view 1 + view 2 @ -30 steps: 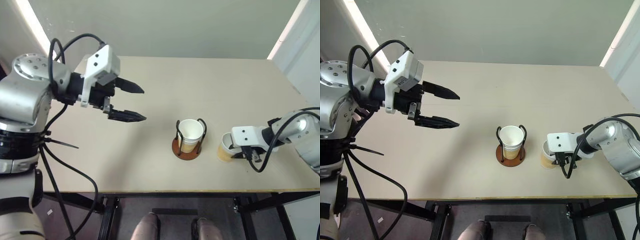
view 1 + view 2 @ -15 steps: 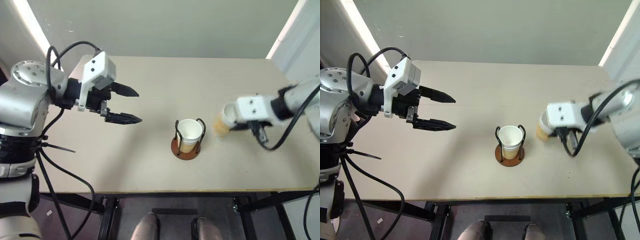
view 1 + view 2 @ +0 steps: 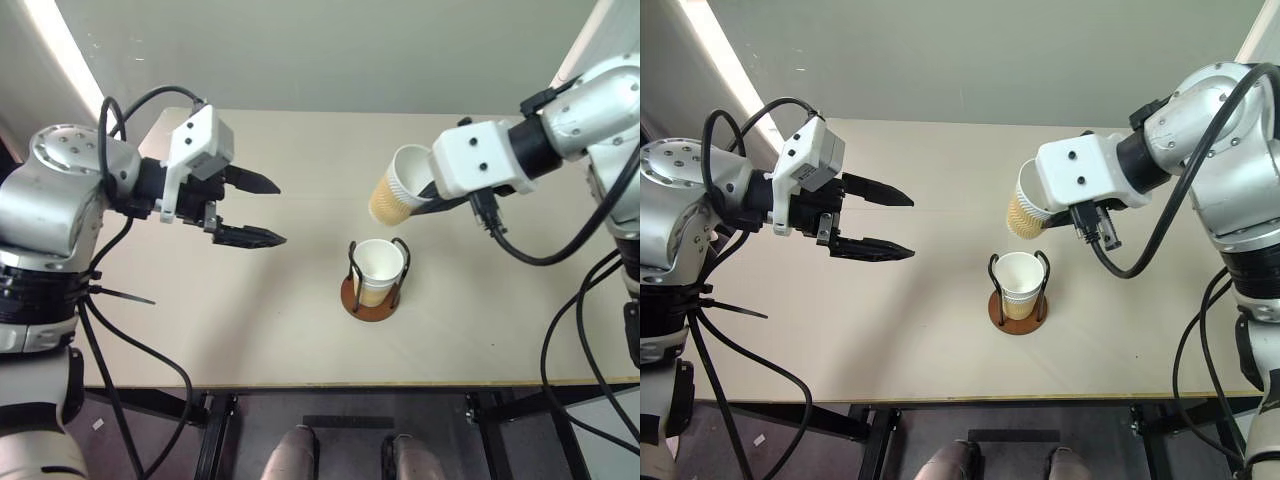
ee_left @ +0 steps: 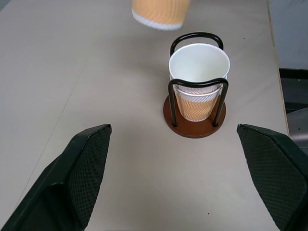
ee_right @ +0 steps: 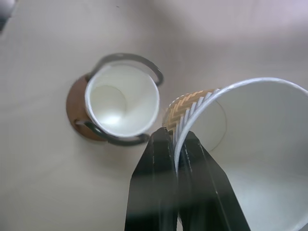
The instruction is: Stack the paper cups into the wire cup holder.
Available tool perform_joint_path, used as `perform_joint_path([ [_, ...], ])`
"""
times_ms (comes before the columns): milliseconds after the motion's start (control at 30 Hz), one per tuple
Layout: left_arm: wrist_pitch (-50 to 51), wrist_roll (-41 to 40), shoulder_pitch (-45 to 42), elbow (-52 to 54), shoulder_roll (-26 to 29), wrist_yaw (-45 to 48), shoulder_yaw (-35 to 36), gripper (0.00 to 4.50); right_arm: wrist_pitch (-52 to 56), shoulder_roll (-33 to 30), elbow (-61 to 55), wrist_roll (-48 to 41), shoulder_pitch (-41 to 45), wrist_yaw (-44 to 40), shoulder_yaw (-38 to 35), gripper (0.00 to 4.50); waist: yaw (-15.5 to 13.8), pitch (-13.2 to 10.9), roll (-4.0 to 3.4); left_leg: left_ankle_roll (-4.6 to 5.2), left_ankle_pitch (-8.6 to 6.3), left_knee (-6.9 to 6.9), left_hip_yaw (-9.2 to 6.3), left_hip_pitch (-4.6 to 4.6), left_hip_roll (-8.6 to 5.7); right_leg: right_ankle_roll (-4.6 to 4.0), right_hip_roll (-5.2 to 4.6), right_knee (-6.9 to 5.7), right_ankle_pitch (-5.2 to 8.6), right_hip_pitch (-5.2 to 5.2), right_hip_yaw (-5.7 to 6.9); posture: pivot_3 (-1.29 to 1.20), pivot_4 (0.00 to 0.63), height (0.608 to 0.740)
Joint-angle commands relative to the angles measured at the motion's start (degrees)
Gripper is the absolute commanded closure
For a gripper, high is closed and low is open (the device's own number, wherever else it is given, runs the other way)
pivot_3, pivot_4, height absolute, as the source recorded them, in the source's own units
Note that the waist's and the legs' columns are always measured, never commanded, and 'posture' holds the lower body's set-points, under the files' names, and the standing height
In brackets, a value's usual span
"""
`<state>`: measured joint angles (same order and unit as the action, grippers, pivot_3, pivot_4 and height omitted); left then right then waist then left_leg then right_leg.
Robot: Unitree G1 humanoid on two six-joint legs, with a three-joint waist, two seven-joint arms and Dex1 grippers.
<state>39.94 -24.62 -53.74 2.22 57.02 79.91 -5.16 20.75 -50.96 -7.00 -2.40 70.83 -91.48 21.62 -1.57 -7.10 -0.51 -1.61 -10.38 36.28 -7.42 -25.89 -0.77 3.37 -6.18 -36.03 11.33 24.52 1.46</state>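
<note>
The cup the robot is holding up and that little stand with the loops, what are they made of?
The held cup looks like paper: matte tan outside with a raised zigzag texture, smooth white inside, rolled white rim. The stand, a wire cup holder, has thin glossy black loops, probably coated metal wire, on a smooth reddish-brown disc, wood or plastic; I can't tell which.

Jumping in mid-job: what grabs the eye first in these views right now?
The right gripper holds a paper cup by its rim, tilted in the air above and just behind the wire cup holder, which already has cups nested in it near the table's middle. The left gripper hangs open over the table's left side.
</note>
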Motion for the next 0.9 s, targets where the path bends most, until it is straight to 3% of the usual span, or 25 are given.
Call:
perform_joint_path([
  [33, -0.5, -0.2, -0.3, 1.4, 1.3, 0.3, 1.3, 0.0, -2.3, -0.4, -1.8, -0.5, 0.3, -1.0, 0.3, 4.43, 0.0, 0.0, 0.0, -0.01, 0.0, -0.01, 0.0, 0.0, 0.0, 0.0, 0.0, 0.0, 0.0, 0.0, 0.0, 0.0, 0.15, 0.74],
  [900, -0.9, 0.4, -1.4, 0.3, 0.4, -0.3, 0.5, 0.0, -7.3, 0.4, -5.5, 1.7, -4.8, -1.0, 7.5, 4.43, 0.1, 0.0, 0.0, -0.05, 0.03, -0.01, -0.01, 0.07, 0.03, -0.05, 0.0, -0.1, -0.02, 0.0, 0.0, 0.0, 0.15, 0.74],
])
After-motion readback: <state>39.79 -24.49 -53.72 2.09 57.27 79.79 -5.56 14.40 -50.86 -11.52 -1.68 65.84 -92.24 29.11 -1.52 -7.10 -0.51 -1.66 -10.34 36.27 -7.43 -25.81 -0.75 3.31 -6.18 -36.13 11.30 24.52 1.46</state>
